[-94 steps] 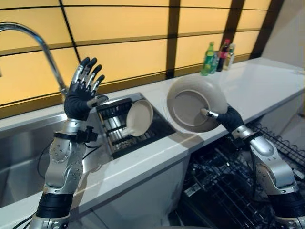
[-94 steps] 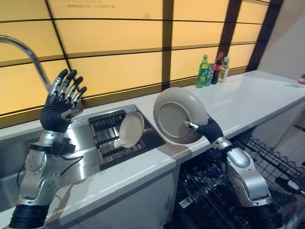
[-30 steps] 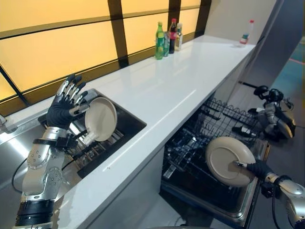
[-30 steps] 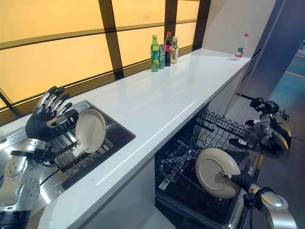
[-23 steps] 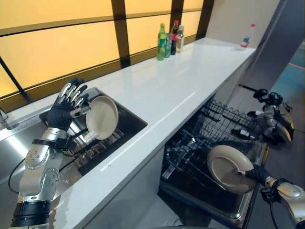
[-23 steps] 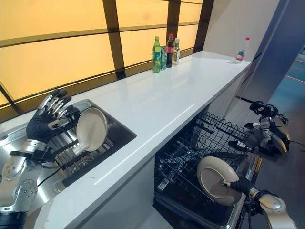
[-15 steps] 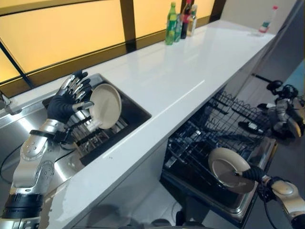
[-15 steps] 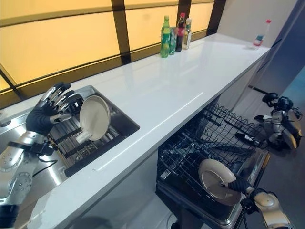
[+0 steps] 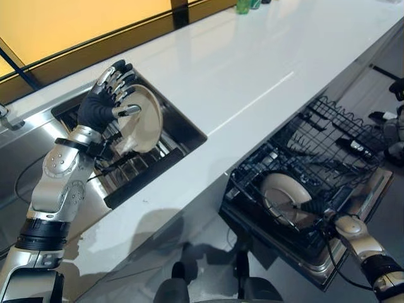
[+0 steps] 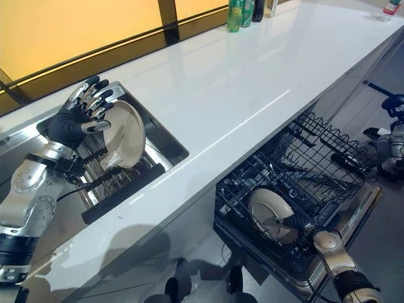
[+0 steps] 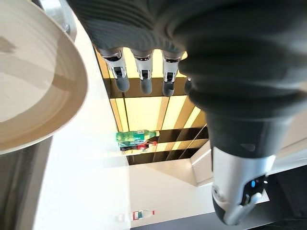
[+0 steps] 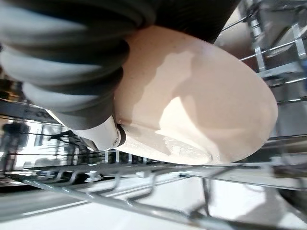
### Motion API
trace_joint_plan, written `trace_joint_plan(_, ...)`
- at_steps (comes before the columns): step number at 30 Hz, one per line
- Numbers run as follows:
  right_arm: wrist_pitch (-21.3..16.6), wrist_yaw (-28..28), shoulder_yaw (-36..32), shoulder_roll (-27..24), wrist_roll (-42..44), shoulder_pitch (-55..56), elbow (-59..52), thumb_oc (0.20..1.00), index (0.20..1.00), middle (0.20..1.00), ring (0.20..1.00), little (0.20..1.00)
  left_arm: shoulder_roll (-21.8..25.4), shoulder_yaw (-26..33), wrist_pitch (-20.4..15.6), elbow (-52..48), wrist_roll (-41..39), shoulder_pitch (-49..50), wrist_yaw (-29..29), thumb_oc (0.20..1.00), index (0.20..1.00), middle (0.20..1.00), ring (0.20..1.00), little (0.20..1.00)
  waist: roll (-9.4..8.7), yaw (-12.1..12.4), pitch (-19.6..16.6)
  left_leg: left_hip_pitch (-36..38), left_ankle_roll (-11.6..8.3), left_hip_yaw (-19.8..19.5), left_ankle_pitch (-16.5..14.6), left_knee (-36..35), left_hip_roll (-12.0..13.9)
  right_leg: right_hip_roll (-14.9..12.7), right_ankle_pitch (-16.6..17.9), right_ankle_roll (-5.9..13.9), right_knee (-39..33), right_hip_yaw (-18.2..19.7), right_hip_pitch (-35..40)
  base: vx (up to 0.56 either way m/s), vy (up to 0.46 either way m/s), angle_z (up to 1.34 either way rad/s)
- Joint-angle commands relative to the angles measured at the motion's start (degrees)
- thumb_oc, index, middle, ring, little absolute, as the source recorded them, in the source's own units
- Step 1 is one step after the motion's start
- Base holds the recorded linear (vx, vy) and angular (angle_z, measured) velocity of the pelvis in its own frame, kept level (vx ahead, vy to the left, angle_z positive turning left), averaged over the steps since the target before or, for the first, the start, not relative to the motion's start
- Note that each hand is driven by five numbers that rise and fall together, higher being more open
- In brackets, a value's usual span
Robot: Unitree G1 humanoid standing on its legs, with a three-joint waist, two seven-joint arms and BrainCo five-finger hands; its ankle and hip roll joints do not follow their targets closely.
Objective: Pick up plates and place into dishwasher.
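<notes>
A plate in the dishwasher rack [image 9: 315, 158] hides the right hand's fingers, but its wrist view shows the thumb [image 12: 103, 135] pinching the plate [image 9: 284, 192], low inside the rack. Another plate [image 10: 125, 134] stands on edge in the sink rack [image 10: 117, 180] at far left. Beside it the left hand [image 9: 104, 104] is raised, fingers spread, holding nothing. A white counter [image 10: 221, 95] runs between them.
</notes>
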Motion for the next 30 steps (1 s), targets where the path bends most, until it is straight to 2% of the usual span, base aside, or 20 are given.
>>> trace_joint_plan(1,-0.24,1.87,9.56,5.73,-0.14,2.44,-0.37,0.2,0.2,0.2,0.2,0.2,2.26,0.69,-1.57,0.15,-1.65,-5.74,0.86,1.0,1.0,1.0,1.0,1.0,1.04,1.56,0.64,-7.36,3.17,-1.61,1.58,4.01,-2.82,1.82,-2.05,1.62,2.23,1.64,-2.71,-0.02,-0.007,0.03)
trace_joint_plan(6,-0.03,1.43,8.47,6.04,0.07,4.25,-0.32,0.2,0.2,0.2,0.2,0.2,2.03,1.49,-1.21,-1.25,-1.67,-4.49,1.3,1.0,1.0,1.0,1.0,1.0,0.72,1.68,-0.29,-5.92,3.19,-1.92,1.98,2.7,-2.41,2.13,-1.84,1.39,1.59,1.44,-1.68,0.0,0.0,0.0)
trace_joint_plan(7,0.19,1.09,8.02,6.11,0.1,4.91,-0.32,0.41,0.41,0.41,0.41,0.41,1.71,1.89,-0.94,-1.51,-1.46,-3.96,1.08,1.0,1.0,1.0,1.0,1.0,0.48,1.68,-0.74,-5.44,3.16,-1.87,2.05,2.47,-2.29,2.15,-1.78,1.39,1.44,1.36,-1.27,0.0,0.0,0.0)
trace_joint_plan(8,0.29,1.01,7.41,6.08,0.08,5.47,-0.45,1.0,1.0,1.0,1.0,1.0,1.44,2.35,-0.74,-1.71,-1.22,-3.36,0.77,1.0,1.0,1.0,1.0,1.0,0.25,1.64,-1.17,-4.92,3.13,-1.84,2.15,2.17,-2.18,2.19,-1.71,1.41,1.26,1.31,-0.84,0.04,0.012,0.03)
trace_joint_plan(13,-0.07,0.47,3.9,5.78,1.64,8.12,-2.83,1.0,1.0,1.0,1.0,1.0,0.51,4.47,0.71,-2.94,-0.81,0.04,-0.64,1.0,1.0,1.0,1.0,1.0,-0.82,1.38,-4.0,-2.02,2.92,-1.42,2.32,0.95,-1.68,2.23,-1.7,1.66,0.68,1.08,1.3,0.09,0.028,0.04)
trace_joint_plan(17,2.53,-1.05,-0.51,5.67,0.8,11.77,-10.67,1.0,1.0,1.0,1.0,1.0,-1.92,7.33,1.25,-4.29,1.11,5.49,-2.17,1.0,1.0,1.0,1.0,1.0,-1.67,0.54,-7.63,1.43,2.57,-0.42,2.43,-0.66,-1.28,2.24,-1.86,2.0,0.23,1.1,3.55,0.13,0.065,0.0)
trace_joint_plan(22,4.33,-0.97,-7.9,6.14,0.47,14.16,-22.15,1.0,1.0,1.0,1.0,1.0,-4.77,10.51,-0.3,-4.54,2.67,11.12,-3.33,1.0,1.0,1.0,1.0,1.0,-1.89,-1.22,-10.21,5.11,2.66,0.98,2.31,-2.97,-1.31,2.1,-2.41,2.28,0.16,1.59,5.2,0.06,0.107,-0.08)
trace_joint_plan(30,3.11,-0.18,-18.94,6.15,0.23,14.69,-32.99,1.0,1.0,1.0,1.0,1.0,-9.15,14.2,-3.7,-4.26,3.43,17.17,-5.22,1.0,1.0,1.0,1.0,1.0,-1.16,-3.71,-12.55,8.22,3.28,2.85,2.03,-4.59,-2.12,1.82,-2.26,2.14,0.16,2.57,6.15,-0.01,0.116,-0.08)
